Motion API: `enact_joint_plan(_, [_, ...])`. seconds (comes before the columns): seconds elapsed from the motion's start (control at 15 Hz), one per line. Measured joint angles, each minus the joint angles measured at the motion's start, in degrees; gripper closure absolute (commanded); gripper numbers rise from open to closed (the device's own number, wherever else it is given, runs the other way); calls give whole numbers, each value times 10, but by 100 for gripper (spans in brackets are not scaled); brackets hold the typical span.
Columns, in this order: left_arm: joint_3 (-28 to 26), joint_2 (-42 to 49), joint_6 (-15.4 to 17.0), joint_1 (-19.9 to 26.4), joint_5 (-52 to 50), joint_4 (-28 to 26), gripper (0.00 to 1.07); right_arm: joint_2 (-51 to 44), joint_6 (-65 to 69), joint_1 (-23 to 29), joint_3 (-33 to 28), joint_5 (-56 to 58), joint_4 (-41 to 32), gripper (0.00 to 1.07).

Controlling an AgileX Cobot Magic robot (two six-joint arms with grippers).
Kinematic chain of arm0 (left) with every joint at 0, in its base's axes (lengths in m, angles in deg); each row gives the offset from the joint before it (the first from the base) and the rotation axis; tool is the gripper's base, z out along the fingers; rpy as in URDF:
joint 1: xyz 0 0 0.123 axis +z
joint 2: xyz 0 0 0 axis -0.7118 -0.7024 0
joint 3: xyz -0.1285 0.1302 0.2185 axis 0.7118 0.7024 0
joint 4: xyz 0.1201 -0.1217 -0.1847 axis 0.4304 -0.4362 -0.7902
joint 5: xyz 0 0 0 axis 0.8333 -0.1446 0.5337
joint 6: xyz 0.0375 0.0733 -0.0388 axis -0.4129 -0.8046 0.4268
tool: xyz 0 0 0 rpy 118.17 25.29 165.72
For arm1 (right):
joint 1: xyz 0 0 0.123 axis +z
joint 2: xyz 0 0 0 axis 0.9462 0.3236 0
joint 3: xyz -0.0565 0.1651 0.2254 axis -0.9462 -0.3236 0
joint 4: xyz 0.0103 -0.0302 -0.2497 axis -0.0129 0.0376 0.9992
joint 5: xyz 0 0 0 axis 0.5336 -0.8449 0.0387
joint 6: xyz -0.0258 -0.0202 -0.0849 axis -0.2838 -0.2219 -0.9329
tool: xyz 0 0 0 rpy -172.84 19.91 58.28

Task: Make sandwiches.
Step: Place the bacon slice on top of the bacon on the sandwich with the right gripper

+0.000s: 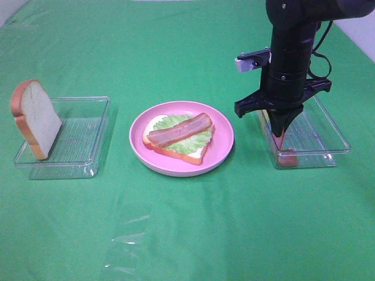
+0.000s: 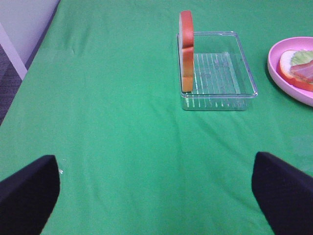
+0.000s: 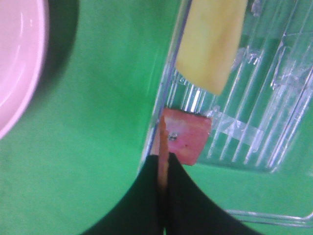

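On the pink plate [image 1: 225, 133] lies an open sandwich: a bread slice [image 1: 174, 154], lettuce [image 1: 197, 143] and a bacon strip [image 1: 179, 130] on top. Another bread slice [image 1: 35, 117] stands on edge in the left clear tray [image 1: 82, 126]. My right gripper [image 1: 281, 132] points down into the right clear tray [image 1: 334, 137], shut on a second bacon strip [image 3: 186, 134] whose lower end touches the tray floor. A yellow cheese square [image 3: 210, 44] lies in the same tray. My left gripper [image 2: 156, 196] is open over bare cloth, well short of the standing bread [image 2: 186, 54].
Green cloth covers the table. The plate [image 2: 274, 61] sits between the two trays. A clear plastic sheet [image 1: 126, 240] lies on the cloth near the front. The table's left edge [image 2: 36, 49] runs beside a dark floor.
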Motion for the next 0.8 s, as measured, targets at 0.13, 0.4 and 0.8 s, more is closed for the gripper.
enact_joint_plan(0.13, [0,0,0,0,0,0,7,-17,0,0,0,17,23,107])
enact_joint_plan(0.4, [0,0,0,0,0,0,7,-97,-21,0,0,49,66,107])
enact_joint_plan(0.8, [0,0,0,0,0,0,7,-189,-31,1,49,69,30,107])
